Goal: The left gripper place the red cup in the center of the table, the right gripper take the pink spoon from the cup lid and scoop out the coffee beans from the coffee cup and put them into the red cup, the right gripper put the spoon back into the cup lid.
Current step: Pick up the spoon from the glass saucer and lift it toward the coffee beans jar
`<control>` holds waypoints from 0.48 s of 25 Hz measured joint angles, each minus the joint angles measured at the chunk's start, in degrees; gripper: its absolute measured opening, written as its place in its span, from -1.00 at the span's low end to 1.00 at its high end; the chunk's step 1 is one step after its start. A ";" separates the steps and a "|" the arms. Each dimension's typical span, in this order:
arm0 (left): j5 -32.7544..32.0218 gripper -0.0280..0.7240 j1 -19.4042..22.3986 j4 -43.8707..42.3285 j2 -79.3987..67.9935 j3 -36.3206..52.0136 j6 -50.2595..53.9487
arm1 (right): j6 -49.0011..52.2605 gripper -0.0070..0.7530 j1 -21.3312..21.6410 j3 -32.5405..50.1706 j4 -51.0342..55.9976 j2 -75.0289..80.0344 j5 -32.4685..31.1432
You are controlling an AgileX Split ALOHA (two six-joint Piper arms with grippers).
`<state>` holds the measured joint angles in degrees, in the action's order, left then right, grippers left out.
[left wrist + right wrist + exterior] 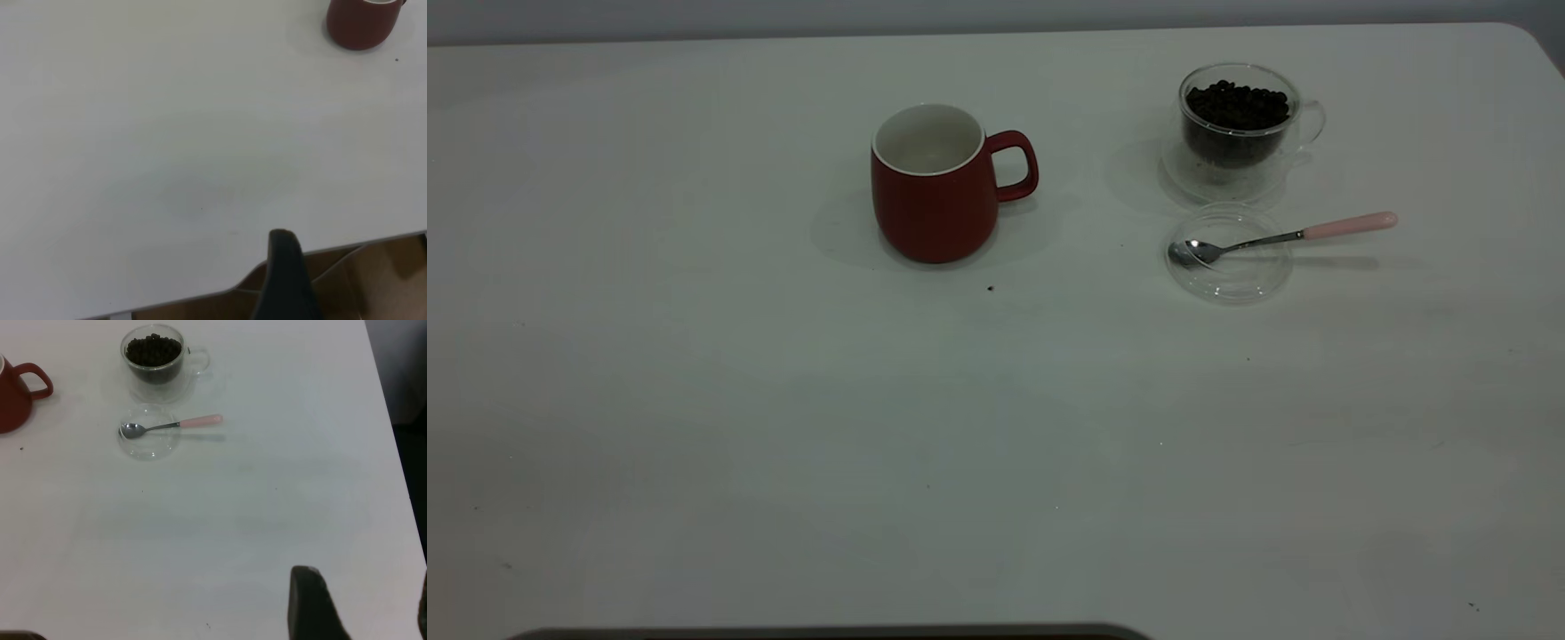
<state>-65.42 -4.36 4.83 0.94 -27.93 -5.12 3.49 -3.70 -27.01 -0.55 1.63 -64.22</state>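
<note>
The left pincer point(285, 280) shows only in its own wrist view, as one black finger over the near edge of the worktop point(167, 147). It is wide open. It holds nothing and is far from the red cup point(360, 23).

The right pincer point(360, 607) shows in its own wrist view as one black finger, with a bit of the other finger at the picture's edge. There is a wide gap between them, so it is open and holds nothing. It hangs above bare worktop, well apart from all the things.

In the outside view no arm can be seen. The red cup point(935, 182) stands upright near the middle of the worktop point(783, 427), a little toward the far side. Its handle points to the right. The inside is white, and I see no beans in it.

To the right of it, near the far edge, stands the coffee cup point(1238, 129). It is clear glass and full of dark coffee beans point(1238, 107).

Just in front of the coffee cup lies the cup lid point(1229, 256), flat on the worktop. The pink spoon point(1285, 236) rests on it. The shiny bowl sits inside the lid, and the pink handle sticks out over the rim to the right.
</note>
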 joint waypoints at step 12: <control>-0.11 0.64 0.00 0.00 0.00 0.00 0.00 | 0.46 0.11 0.00 0.00 4.77 0.00 0.09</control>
<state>-65.53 -4.36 4.83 0.94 -27.93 -5.12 3.95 -3.70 -27.01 4.22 1.63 -64.12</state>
